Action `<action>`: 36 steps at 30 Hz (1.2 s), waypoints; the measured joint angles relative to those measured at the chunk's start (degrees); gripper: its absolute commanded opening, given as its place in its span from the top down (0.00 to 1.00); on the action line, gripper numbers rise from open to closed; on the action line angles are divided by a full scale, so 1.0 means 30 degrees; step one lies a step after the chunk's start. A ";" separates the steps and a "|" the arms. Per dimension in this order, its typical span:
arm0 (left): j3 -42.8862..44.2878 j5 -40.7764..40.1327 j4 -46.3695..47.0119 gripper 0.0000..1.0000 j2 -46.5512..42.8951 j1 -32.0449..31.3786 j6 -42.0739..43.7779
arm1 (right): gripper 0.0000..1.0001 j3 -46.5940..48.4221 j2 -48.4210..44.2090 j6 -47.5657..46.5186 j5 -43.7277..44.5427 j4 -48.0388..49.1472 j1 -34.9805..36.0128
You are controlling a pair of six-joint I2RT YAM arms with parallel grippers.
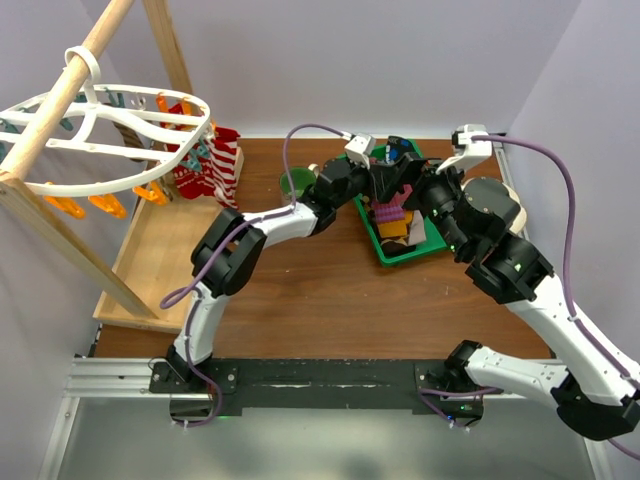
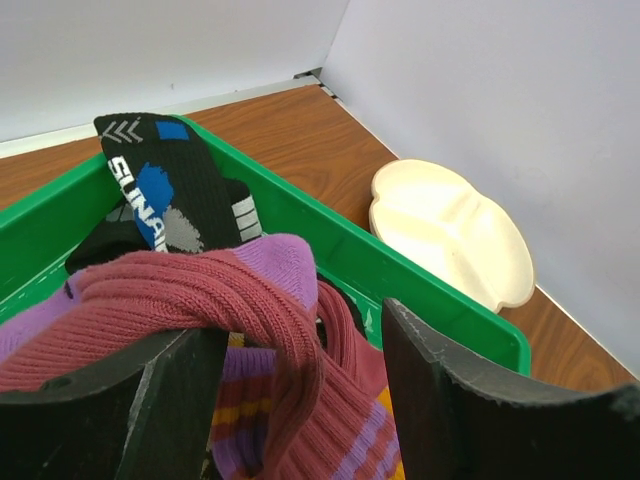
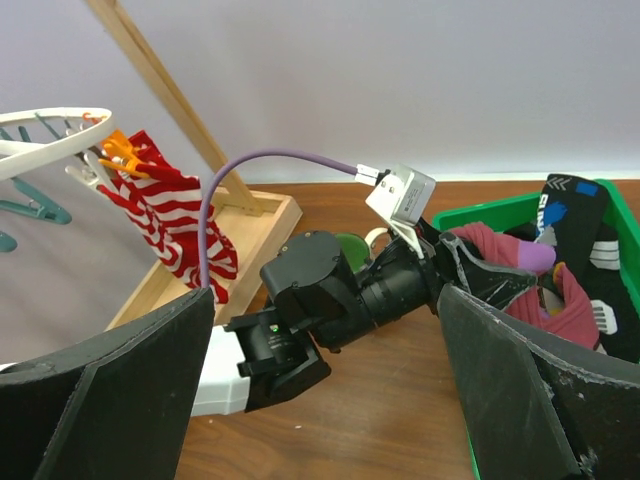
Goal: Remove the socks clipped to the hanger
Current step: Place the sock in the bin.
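The white oval hanger (image 1: 130,120) hangs from a wooden pole at the upper left. Red-and-white striped socks (image 1: 215,160) (image 3: 165,215) are clipped to its far-right rim. My left gripper (image 1: 385,185) (image 2: 300,340) is over the green tray (image 1: 395,255) (image 2: 440,300). Its jaws stand apart, and a maroon-and-purple sock (image 2: 200,290) (image 3: 495,250) drapes over one finger and sags between them into the tray. A black sock (image 2: 175,190) with blue and white marks lies further back in the tray. My right gripper (image 1: 420,185) (image 3: 325,300) hovers wide open beside the tray, holding nothing.
The wooden pole frame (image 1: 60,100) stands on a light board (image 1: 160,250) at the left. Orange clips (image 1: 110,205) dangle under the hanger. A round green thing (image 1: 295,182) sits behind the left arm. A cream lobed dish (image 2: 450,235) lies right of the tray near the wall.
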 measured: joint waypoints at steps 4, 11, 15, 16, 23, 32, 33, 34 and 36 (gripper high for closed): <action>-0.0153 0.0022 -0.0022 0.33 -0.0168 0.0000 0.0277 | 0.02 0.0000 0.0219 0.0000 -0.0277 0.0051 0.0000; 0.1887 0.0517 -0.1574 0.32 0.0852 0.0000 0.0299 | 0.02 0.0000 0.0401 0.0000 -0.0437 0.0066 0.0000; 0.1931 0.0590 -0.2586 0.31 0.1064 0.0000 0.0364 | 0.02 0.0022 0.0525 0.0000 -0.0597 0.0197 0.0000; 0.1931 0.0597 -0.2849 0.31 0.1151 0.0000 0.0423 | 0.01 0.0051 0.0627 0.0000 -0.0692 0.0270 0.0000; 0.1836 0.0197 -0.4379 0.31 0.1260 -0.0007 0.0882 | 0.02 0.0073 0.1341 0.0058 -0.1195 0.0517 0.0000; -0.1297 -0.0474 -0.4277 0.33 -0.0029 0.0000 0.1297 | 0.01 0.0073 0.1566 0.0226 -0.1880 0.1107 -0.0007; -0.1894 -0.0488 -0.4073 0.33 -0.0488 0.0000 0.1282 | 0.02 0.0073 0.1683 0.0284 -0.2055 0.1231 -0.0007; -0.2688 -0.0495 -0.3847 0.33 -0.1202 0.0000 0.1282 | 0.01 0.0080 0.1872 0.0321 -0.2317 0.1377 -0.0015; -0.4437 -0.0510 -0.2987 0.33 -0.2747 -0.0007 0.1166 | 0.02 0.0277 0.2426 0.0401 -0.2929 0.1668 -0.0015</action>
